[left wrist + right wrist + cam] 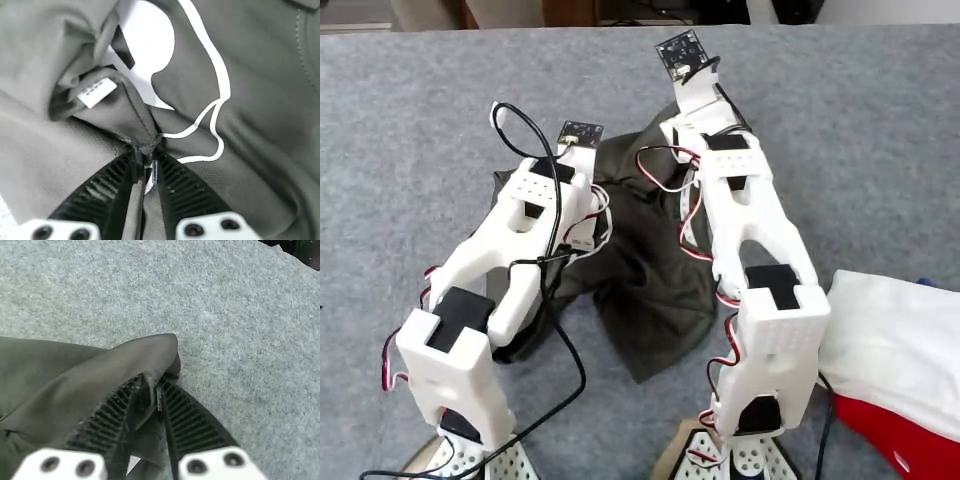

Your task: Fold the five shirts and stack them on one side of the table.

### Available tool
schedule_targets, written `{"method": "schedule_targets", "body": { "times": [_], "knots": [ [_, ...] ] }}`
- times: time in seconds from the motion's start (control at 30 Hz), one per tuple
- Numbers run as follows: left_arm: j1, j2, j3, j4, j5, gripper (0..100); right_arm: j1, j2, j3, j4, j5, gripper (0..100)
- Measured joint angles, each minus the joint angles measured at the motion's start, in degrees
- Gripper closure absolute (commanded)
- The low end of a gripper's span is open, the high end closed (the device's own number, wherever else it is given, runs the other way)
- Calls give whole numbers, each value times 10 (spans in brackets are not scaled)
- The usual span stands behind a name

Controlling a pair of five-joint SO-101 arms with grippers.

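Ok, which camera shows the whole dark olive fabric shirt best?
The high view: the dark olive shirt lies crumpled between both arms. The left wrist view shows the left gripper pinching a fold by its white print; the right wrist view, the right gripper pinching an edge.

Surface: a table (410, 130) covered in grey, felt-like carpet that spans most of the high view.
Middle: a dark shirt (660, 280) lies crumpled on the carpet, between and partly under the two arms.
Right edge: a white garment (900, 330) lies flat, apart from the dark shirt.
Near right corner: a red garment (885, 440), seemingly tucked partly beneath the white garment.
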Motion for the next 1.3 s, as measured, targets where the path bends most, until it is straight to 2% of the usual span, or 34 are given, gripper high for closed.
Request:
{"method": "schedule_targets", "body": {
  "times": [0.27,0.53,0.73,1.0,1.17,1.3],
  "knots": [
    [0,0,-123,94,0,981,0,0,0,0,0,995],
    [-25,0,-362,244,-3,981,1,0,-22,42,-1,995],
    [-68,0,-542,343,-50,981,18,-25,-50,101,-1,995],
    [-190,-16,-722,360,-69,981,79,-171,-158,242,13,995],
    [-244,-69,-767,360,-74,981,120,-268,-249,311,20,995],
    [-258,-120,-769,361,-104,981,153,-345,-328,345,20,994]
  ]
}}
